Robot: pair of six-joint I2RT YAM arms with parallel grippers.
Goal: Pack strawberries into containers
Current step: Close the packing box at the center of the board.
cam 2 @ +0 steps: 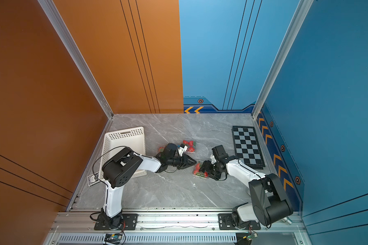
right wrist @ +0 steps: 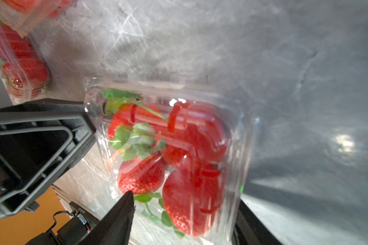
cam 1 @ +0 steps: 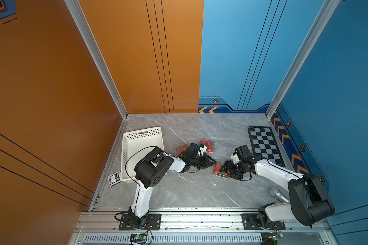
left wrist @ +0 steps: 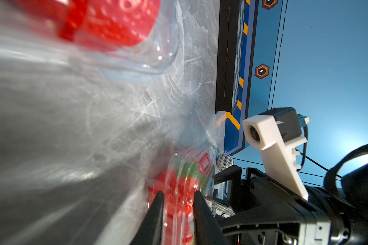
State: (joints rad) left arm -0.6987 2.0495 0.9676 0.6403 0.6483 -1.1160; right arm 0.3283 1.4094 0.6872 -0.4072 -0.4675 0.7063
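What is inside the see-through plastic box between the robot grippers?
About four glossy red strawberries with green leafy caps fill the clear plastic box. They cover its floor, so anything underneath is hidden.

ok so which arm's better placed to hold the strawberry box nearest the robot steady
Right: the right tool straddles that box, one finger at each side, while the left tool sits only at one corner.

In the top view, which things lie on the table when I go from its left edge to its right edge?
card box → white basket → left strawberry container → far strawberry container → near strawberry container → chessboard
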